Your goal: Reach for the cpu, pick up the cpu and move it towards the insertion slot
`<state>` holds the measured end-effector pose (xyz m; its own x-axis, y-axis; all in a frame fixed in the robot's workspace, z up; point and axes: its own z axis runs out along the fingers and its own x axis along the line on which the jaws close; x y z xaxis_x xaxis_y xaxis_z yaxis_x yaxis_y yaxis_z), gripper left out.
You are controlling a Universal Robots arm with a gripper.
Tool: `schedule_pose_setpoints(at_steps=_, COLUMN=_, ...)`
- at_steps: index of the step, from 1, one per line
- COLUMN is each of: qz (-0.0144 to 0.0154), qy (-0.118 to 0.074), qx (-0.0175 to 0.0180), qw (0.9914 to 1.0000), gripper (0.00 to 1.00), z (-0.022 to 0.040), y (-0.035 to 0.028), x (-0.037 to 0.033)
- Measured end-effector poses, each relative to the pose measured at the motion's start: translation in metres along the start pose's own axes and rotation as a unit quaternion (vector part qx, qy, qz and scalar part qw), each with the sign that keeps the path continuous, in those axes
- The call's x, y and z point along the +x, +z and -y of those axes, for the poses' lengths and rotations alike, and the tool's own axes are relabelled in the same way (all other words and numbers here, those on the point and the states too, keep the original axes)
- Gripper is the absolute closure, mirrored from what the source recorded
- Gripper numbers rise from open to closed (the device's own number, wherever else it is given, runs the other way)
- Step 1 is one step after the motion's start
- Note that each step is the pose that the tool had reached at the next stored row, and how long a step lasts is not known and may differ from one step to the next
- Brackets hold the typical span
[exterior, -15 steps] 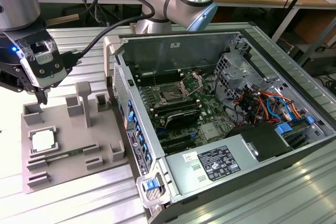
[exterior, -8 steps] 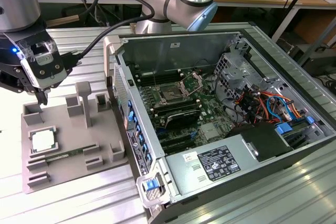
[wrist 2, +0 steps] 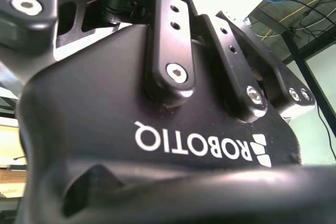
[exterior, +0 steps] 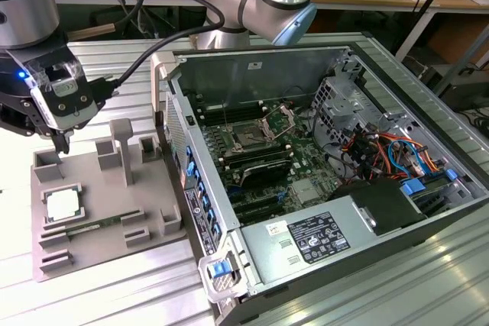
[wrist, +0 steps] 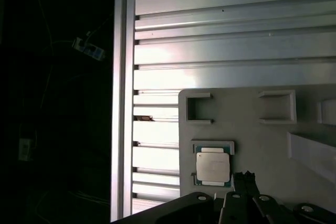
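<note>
— At eight o'clock in the exterior view, on the grey fixture tray (exterior: 95, 188), the cpu (exterior: 61, 205) is seen lying flat in its square nest, silver top up. Is anything held by the gripper (exterior: 61, 141)?
— Nothing is seen to be held. The gripper is poised at twelve o'clock of the cpu in that view, apart from it; whether it is open or closed cannot be told.
— How is the reach judged best done?
— The cpu (wrist: 213, 164), as shown in the first wrist view, is thin and closely framed by its nest, so a slow, straight descent centred over it is advised, with contact taken level on opposite edges so that it is not tilted or scraped. Room should be left for the upright posts (exterior: 122, 146) between one and two o'clock of it.
— And the insertion slot (exterior: 248, 137)?
— It is placed inside the open computer case (exterior: 260, 74), between two and three o'clock of the cpu, well apart; its bracket appears to be lifted.
</note>
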<state>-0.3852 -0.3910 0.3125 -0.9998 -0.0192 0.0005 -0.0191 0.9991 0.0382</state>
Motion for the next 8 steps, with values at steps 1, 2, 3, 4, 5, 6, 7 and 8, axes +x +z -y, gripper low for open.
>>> schedule_pose_setpoints(at_steps=1, qz=0.0000, qy=0.000, qx=0.0000, qw=1.00000, gripper=0.89, z=0.0000, y=0.0002, x=0.0000)
schedule_pose_setpoints(at_steps=2, qz=0.0000, qy=0.000, qx=0.0000, qw=1.00000, gripper=0.89, z=0.0000, y=0.0004, x=0.0000)
schedule_pose_setpoints(at_steps=3, qz=0.0000, qy=0.000, qx=0.0000, qw=1.00000, gripper=0.89, z=0.0000, y=0.0005, x=0.0000)
schedule_pose_setpoints(at_steps=4, qz=0.0000, qy=0.000, qx=0.0000, qw=1.00000, gripper=0.89, z=0.0000, y=0.0007, x=0.0000)
schedule_pose_setpoints(at_steps=5, qz=0.0000, qy=0.000, qx=0.0000, qw=1.00000, gripper=0.89, z=0.0000, y=0.0010, x=0.0000)
schedule_pose_setpoints(at_steps=6, qz=0.0000, qy=0.000, qx=0.0000, qw=1.00000, gripper=0.89, z=0.0000, y=0.0013, x=0.0001)
schedule_pose_setpoints(at_steps=7, qz=0.0000, qy=0.000, qx=0.0000, qw=1.00000, gripper=0.89, z=0.0001, y=0.0014, x=0.0000)
schedule_pose_setpoints(at_steps=8, qz=0.0000, qy=0.000, qx=0.0000, qw=1.00000, gripper=0.89, z=0.0001, y=0.0019, x=0.0001)
